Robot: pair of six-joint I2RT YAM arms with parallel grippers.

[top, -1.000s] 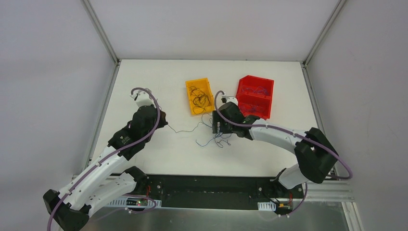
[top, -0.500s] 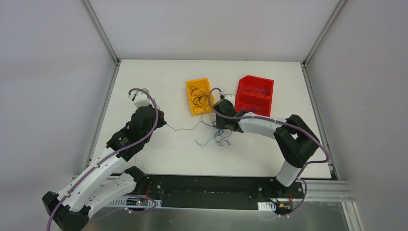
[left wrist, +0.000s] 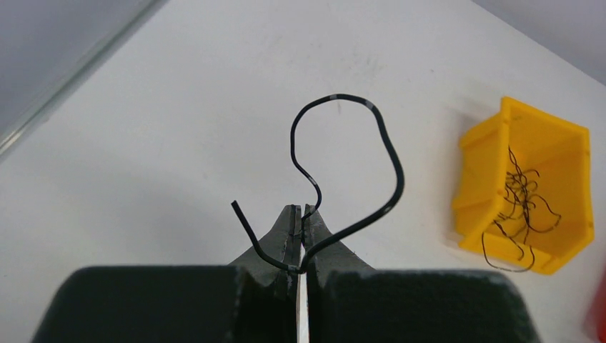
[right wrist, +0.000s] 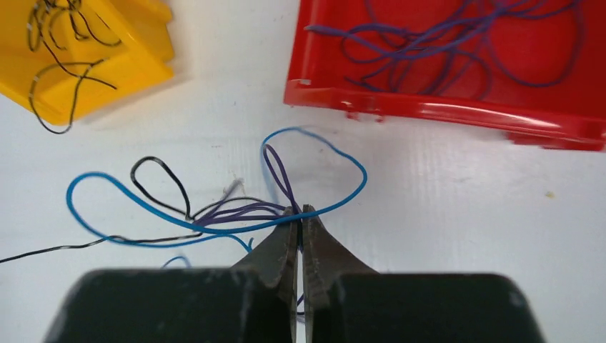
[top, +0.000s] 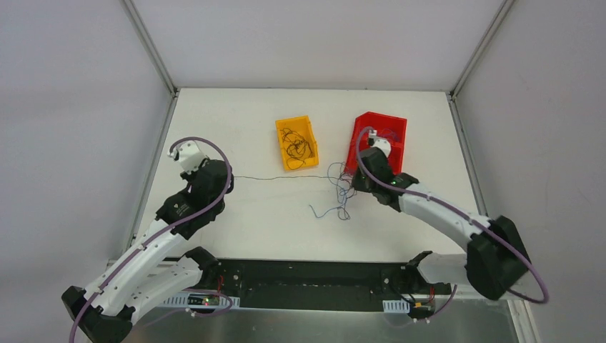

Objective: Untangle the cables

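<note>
The cables [top: 341,191] are a small knot of thin blue, purple and black wires on the white table, in front of the red bin. One black cable [top: 279,177] runs taut and straight from the knot leftwards to my left gripper [top: 230,177]. That gripper [left wrist: 300,211] is shut on the black cable's end, which loops [left wrist: 389,153] above the tips. My right gripper [top: 355,180] sits at the knot's right side. In the right wrist view it [right wrist: 299,212] is shut on a purple strand [right wrist: 275,171], with a blue loop [right wrist: 107,179] and a black loop [right wrist: 161,168] lying to its left.
A yellow bin [top: 285,136] holding black wires stands behind the taut cable. A red bin [top: 359,136] holding blue-purple wires stands just behind the right gripper. Grey walls and metal rails enclose the table [top: 271,221].
The right gripper shut on the knot and moved right towards the red bin. The left arm drew back to the left, and the slack black cable pulled straight.
</note>
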